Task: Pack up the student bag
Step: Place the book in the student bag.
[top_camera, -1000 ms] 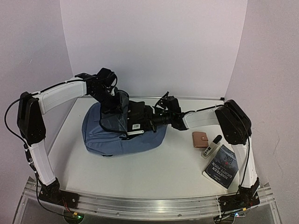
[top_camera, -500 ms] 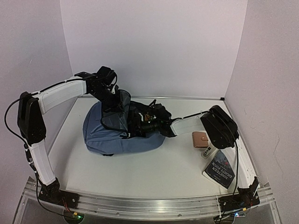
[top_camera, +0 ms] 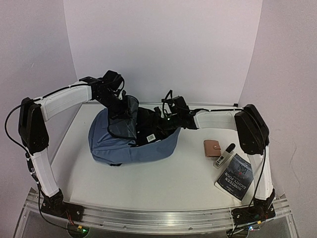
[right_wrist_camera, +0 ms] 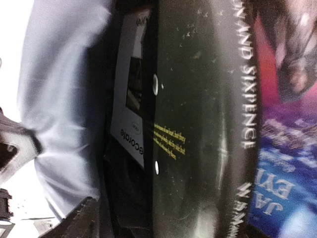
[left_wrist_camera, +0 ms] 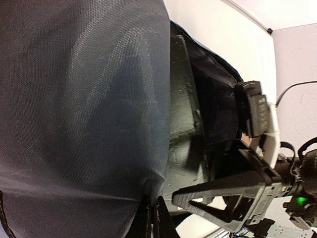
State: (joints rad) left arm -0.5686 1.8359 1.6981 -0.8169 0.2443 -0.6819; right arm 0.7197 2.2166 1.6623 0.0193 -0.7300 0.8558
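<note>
Holding up the mesh-lined flap (left_wrist_camera: pixel 89 99), the left gripper (top_camera: pixel 121 113) keeps its jaws pinched together on the fabric, as before. The student bag (top_camera: pixel 124 148) lies left of centre in the overhead frame, its mouth facing right. The right gripper (top_camera: pixel 156 124) sits at that mouth. In the left wrist view its fingers (left_wrist_camera: pixel 218 203) stand apart. Half a second ago this arm reached deep in, elbow slightly lower and further left. Now the elbow is back at the right edge and the wrist sits higher. Books (right_wrist_camera: pixel 198 124) inside the bag fill the right wrist view. A tan wallet (top_camera: pixel 214 148) and another book (top_camera: pixel 237 174) lie at the lower right of the table (top_camera: pixel 163 183).
</note>
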